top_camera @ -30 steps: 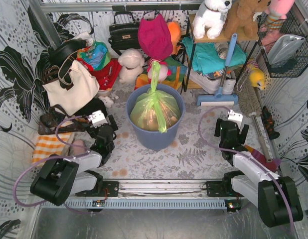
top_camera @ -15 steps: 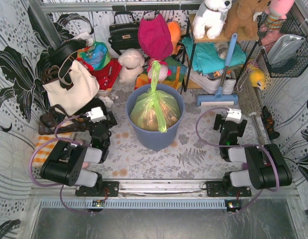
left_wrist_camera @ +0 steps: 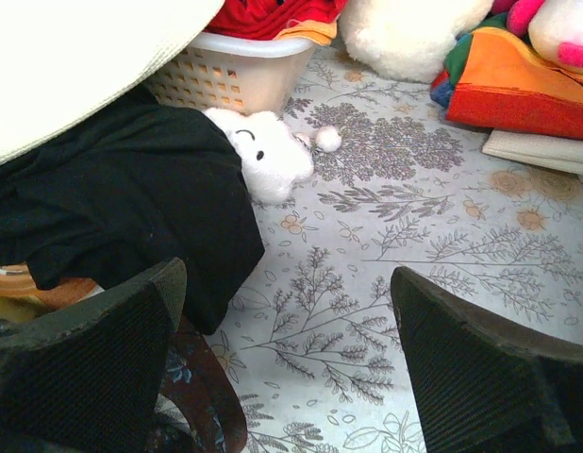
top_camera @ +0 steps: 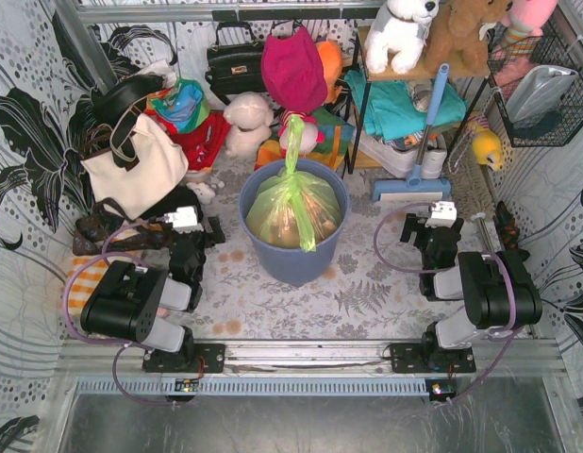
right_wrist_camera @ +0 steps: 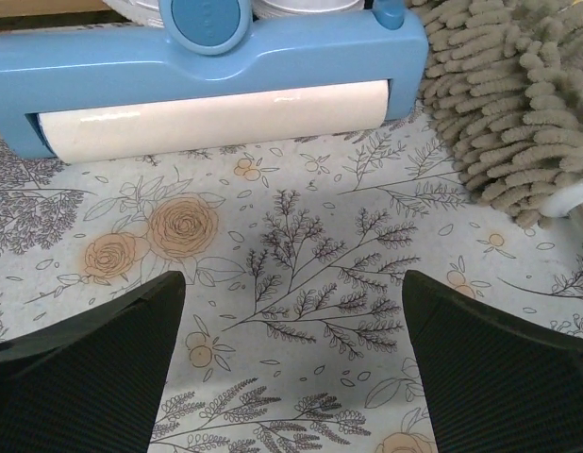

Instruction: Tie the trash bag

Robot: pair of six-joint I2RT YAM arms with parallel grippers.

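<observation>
trash bag (top_camera: 293, 212) sits in bin (top_camera: 293, 266), neck gathered upright; left fingers (left_wrist_camera: 93, 368) wide open, holding nothing; right fingers (right_wrist_camera: 499, 377) likewise; both low over counter (right_wrist_camera: 301, 170)

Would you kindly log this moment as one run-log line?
trash bag: in blue bin, top gathered upward | left gripper: open, empty | right gripper: open, empty, facing blue roller

My overhead camera sits high at the near edge, looking down on the whole grey floral-print tabletop (top_camera: 367, 293). My left wrist camera sits low over it, close to a small white plush toy (left_wrist_camera: 268, 160). The right one faces a blue plastic roller head (right_wrist_camera: 301, 57), also visible from overhead.
</observation>
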